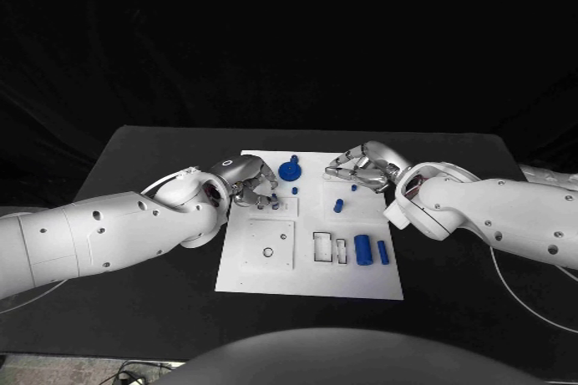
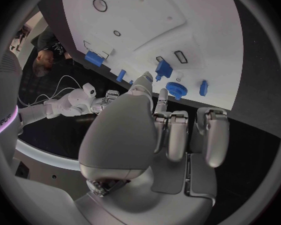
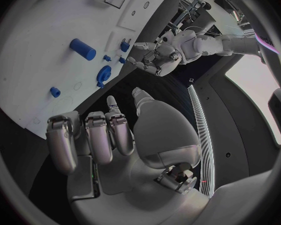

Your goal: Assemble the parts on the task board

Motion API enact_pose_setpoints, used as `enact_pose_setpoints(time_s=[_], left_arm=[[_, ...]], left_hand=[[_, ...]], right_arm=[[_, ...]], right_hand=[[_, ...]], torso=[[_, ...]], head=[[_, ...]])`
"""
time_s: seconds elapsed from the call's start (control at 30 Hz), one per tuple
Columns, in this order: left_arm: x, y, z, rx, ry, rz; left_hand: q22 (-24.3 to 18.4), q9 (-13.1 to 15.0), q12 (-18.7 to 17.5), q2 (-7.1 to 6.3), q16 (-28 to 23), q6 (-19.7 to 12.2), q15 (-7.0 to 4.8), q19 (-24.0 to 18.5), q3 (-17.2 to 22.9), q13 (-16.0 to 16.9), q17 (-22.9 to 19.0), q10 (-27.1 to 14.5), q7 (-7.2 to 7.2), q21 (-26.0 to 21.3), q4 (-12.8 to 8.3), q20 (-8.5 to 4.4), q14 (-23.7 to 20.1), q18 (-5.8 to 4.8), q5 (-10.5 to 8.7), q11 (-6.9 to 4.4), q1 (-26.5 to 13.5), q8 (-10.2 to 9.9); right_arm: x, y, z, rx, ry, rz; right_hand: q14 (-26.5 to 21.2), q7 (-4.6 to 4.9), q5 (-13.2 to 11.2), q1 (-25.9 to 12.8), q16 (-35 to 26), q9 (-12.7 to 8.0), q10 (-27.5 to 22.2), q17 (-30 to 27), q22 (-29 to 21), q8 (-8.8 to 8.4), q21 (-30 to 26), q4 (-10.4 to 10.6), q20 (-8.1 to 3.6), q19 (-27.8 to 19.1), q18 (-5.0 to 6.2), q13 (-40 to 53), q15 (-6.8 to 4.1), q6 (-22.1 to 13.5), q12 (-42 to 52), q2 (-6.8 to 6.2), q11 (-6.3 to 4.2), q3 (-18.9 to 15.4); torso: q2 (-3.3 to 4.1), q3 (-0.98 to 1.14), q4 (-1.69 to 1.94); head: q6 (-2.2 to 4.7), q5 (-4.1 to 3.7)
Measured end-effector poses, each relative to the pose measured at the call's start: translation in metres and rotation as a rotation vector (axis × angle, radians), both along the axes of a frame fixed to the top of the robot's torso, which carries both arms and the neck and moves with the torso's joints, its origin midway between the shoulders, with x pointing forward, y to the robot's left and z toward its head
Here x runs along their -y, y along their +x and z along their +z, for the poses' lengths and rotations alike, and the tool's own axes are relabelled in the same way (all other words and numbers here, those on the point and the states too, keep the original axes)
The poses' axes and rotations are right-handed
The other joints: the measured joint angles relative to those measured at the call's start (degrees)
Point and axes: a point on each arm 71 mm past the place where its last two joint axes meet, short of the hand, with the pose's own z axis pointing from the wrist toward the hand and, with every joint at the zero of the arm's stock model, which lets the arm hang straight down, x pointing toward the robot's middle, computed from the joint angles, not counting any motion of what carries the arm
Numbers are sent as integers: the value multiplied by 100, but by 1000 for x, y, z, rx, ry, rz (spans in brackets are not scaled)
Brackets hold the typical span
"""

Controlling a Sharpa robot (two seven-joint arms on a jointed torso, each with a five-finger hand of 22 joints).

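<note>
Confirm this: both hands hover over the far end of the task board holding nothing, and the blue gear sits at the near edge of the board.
Wrong on the gear. The head view shows the blue gear at the far end of the task board, between the left hand and the right hand. The rest stands: both hands are over the far end and hold nothing.

- White task board (image 1: 362,281) on the black table (image 1: 144,310).
- Blue parts: a gear (image 1: 291,169) at the far edge, a small peg (image 1: 338,205) mid-board, two cylinders (image 1: 362,250) near right.
- Silver left hand (image 1: 250,187), silver right hand (image 1: 359,168), both on white arms.
</note>
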Motion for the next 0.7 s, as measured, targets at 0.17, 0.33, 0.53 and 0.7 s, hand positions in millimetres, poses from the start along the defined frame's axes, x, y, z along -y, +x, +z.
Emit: enact_pose_setpoints(time_s=[0.17, 0.33, 0.53, 0.7], left_arm=[[0, 0, -1, -1, 3, 1], [2, 2, -2, -3, 8, 2], [6, 4, -4, -8, 18, 4], [9, 6, -5, -12, 24, 5]], left_hand=[[0, -12, 0, 0, 0, 0, 0, 0, 0, 0, 0, 0, 0, 0, 0, 0, 0, 0, 0, 0, 0, 0], [0, -16, 0, 0, 0, 0, 0, 0, 0, 0, 0, 0, 0, 0, 0, 0, 0, 0, 0, 0, 0, 0], [0, -31, 0, 0, 0, 40, 0, 0, 0, 0, 0, 0, 0, 0, 0, 0, 0, 0, 0, 0, 0, 0], [0, -38, 0, 0, 0, 40, 0, 0, 0, 0, 2, 0, 0, 0, 0, 0, 0, 0, 0, 0, 0, 0]], right_arm=[[0, 0, 0, -1, -2, -1], [1, 0, 0, -2, -2, -1], [0, 0, 0, -4, -3, -1], [0, 0, -1, -6, -4, -1]], right_hand=[[0, 0, 0, 0, 0, 0, 0, 0, 0, 0, 0, 0, 0, 0, 0, 0, 0, 0, 0, 0, 0, 0], [0, 0, 0, 0, 0, 0, 0, -1, -1, 0, 0, 0, 0, 0, 0, -1, 0, 0, 0, 0, 0, 0], [0, 0, 0, 0, 0, -1, 0, -1, -1, 0, 0, 0, 0, 0, 0, -1, 0, 0, 0, 0, 0, 0], [0, 0, 0, 0, 0, -1, 0, -1, -1, 0, 0, 0, 0, 0, 0, -1, 0, 0, 0, 0, 0, 0]], torso=[[1, 0, 1], [2, -1, 2], [2, 0, 3], [3, 0, 0]], head=[[-1, -3], [-2, -3], [-2, -2], [-2, -10]])
